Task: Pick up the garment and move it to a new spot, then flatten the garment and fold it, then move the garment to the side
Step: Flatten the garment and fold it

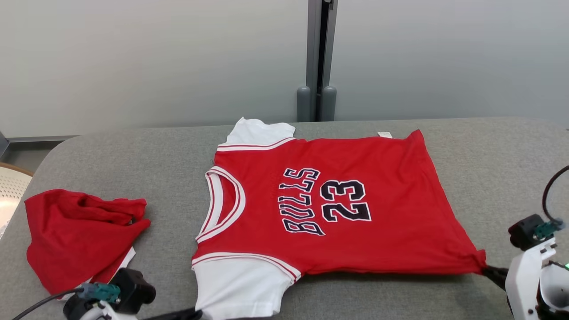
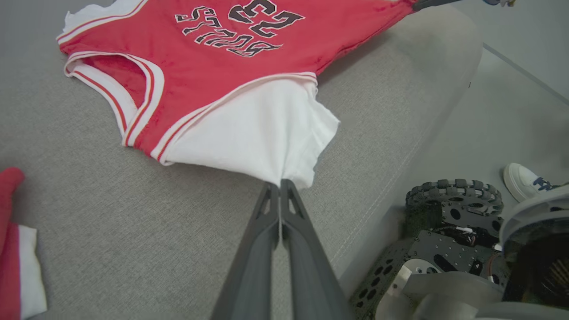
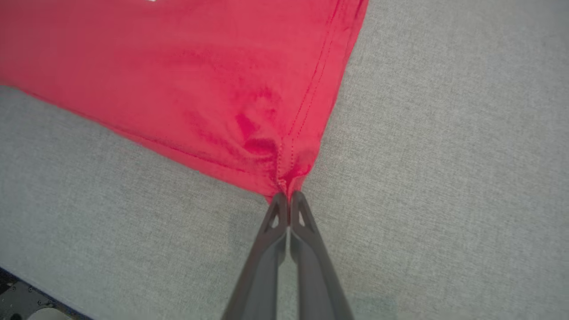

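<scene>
Red-and-white "23" fabric jersey (image 1: 338, 200) looks flattened, left gripper (image 2: 281, 184) pinching its near sleeve, right gripper (image 3: 289, 195) pinching its near hem corner; folding's not started.

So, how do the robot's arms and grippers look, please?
The left gripper and right gripper each have two long dark grey fingers with triangular cut-outs near the tips. The right wrist is white; teal connectors and black cables join black blocks.

left claw (image 2: 280, 184): dark grey fingers, triangular cut-outs | right claw (image 3: 289, 195): same | wrist housing (image 1: 526, 275): white, teal connector (image 1: 544, 230) | wheel (image 2: 453, 195): black, rollered
</scene>
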`<state>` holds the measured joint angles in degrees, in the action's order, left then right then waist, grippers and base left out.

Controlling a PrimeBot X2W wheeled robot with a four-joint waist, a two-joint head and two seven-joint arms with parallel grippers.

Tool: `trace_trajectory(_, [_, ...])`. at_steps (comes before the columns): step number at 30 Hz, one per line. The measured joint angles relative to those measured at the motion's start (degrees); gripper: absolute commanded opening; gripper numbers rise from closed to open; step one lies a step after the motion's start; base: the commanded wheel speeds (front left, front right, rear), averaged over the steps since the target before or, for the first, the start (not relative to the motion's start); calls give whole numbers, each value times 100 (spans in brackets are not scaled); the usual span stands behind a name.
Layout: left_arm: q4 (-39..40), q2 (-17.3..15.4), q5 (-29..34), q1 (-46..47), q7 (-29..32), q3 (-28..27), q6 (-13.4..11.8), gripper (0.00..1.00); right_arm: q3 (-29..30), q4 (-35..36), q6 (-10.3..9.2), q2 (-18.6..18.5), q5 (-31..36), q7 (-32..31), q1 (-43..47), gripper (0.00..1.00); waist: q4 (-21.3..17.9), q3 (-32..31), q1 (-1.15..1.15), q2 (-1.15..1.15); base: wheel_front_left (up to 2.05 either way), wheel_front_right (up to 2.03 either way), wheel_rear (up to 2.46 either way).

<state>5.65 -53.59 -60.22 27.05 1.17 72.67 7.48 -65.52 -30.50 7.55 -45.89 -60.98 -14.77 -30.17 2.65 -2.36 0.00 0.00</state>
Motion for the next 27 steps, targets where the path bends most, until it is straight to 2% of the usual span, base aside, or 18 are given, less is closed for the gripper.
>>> trace_trajectory(5, [424, -224, -438, -244, 363, 46, -1, 0, -480, 494, 0, -405, 216, -298, -3, 0, -75, -49, 0, 0, 0, 0, 0])
trace_trajectory(11, [679, -380, -602, -313, 642, 59, -1, 0, -610, 985, 0, -660, -11, -750, 73, 0, -125, -83, 0, 0, 0, 0, 0])
trace_trajectory(16, [637, -399, -586, -298, 633, 57, -1, 0, -577, 1299, 0, -877, -40, -692, -110, 0, -153, -34, 0, 0, 0, 0, 0])
trace_trajectory(27, [35, -220, -421, 360, 51, -386, -1, 0, -348, 913, 0, -730, -75, -469, -548, 0, -168, 205, 0, 0, 0, 0, 0])
